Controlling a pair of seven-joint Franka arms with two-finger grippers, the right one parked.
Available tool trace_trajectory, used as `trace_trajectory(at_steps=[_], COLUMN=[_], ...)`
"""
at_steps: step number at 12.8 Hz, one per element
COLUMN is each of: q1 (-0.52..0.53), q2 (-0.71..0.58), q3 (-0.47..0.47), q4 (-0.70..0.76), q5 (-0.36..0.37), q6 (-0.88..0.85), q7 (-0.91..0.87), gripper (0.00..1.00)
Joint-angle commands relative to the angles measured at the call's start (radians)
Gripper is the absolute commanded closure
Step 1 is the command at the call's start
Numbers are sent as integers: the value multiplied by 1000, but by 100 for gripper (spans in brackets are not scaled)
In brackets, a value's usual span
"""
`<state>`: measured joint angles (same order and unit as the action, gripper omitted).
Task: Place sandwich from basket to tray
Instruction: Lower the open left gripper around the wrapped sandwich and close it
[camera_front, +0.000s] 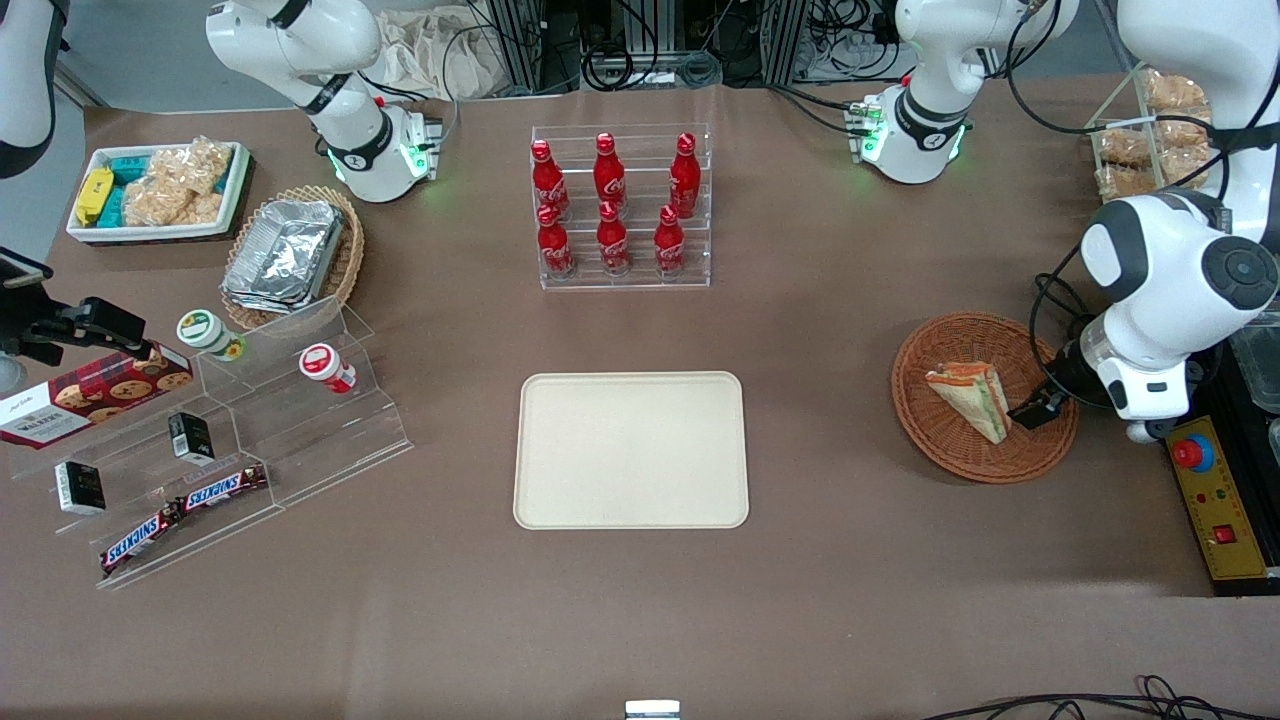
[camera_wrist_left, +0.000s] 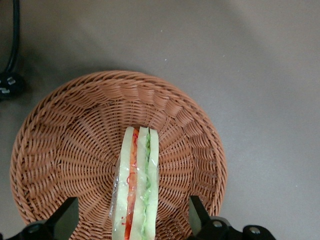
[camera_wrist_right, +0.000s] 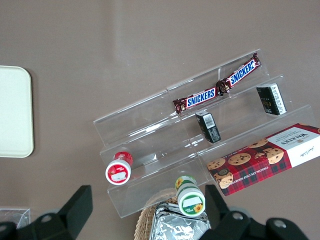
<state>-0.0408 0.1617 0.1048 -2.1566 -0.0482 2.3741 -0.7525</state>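
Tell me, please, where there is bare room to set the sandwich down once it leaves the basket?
The tray is bare all over, with open table between it and the basket. The shelf of snacks is crowded. The open gripper hangs over the sandwich, one finger at each side.

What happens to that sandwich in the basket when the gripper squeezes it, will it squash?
Probably a little: the sandwich shows soft pale bread and thin filling layers. Its clear wrap looks glossy, so it might slip. It stands on edge in the basket, so a nudge could tip it. The gripper hangs open, one finger on each side.
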Motion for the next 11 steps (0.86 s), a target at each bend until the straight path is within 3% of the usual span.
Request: trace_trajectory(at_steps=[1,11], q1=[-11,-54], q2=[-33,12], q3=[-5,-5], q4=[-51,-86], q5=[-16,-15], q6=[42,80], q7=[-57,-125], gripper=[1,1])
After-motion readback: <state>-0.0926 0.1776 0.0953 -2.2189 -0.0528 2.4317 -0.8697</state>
